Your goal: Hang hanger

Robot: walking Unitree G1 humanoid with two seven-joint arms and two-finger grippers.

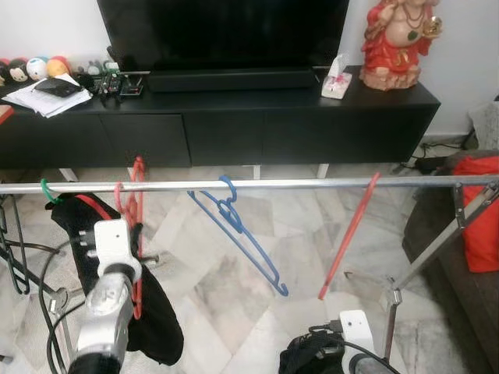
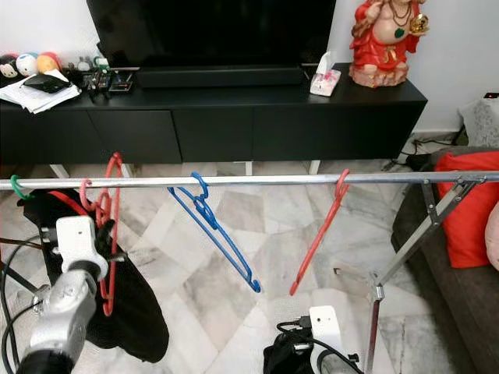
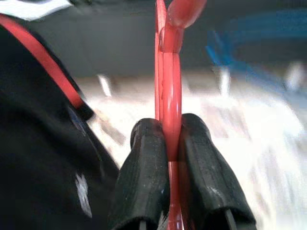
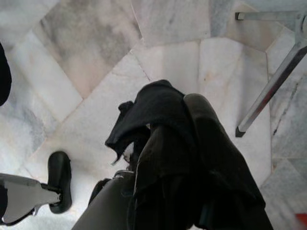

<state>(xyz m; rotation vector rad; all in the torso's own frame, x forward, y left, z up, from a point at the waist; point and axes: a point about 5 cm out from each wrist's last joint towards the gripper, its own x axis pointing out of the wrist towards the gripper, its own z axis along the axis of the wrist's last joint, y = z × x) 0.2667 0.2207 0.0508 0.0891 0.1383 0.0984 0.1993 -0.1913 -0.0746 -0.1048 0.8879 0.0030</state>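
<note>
1. Where the horizontal silver metal rail crossed in front of us, we saw our left gripper raised just below it, its two black fingers clenched on the thin red plastic hanger.
2. The red hanger's hook sat at the rail near its left end, and its body hung down beside our silver left arm.
3. A black garment with a red stripe hung from a green hook on the rail just left of the red hanger and crowded close against our left arm.
4. A blue plastic hanger hung tilted near the rail's middle, and another slim red hanger hung slanting further right; both were well apart from our left gripper.
5. Our right gripper hung low over the pale marble floor, its fingers closed on a crumpled black cloth.
6. Beyond the rail stood a long black TV cabinet carrying a dark television, a red seated statue, a tissue box and loose papers.
7. The rail's slanted metal leg and a red cushion stood at the right.
</note>
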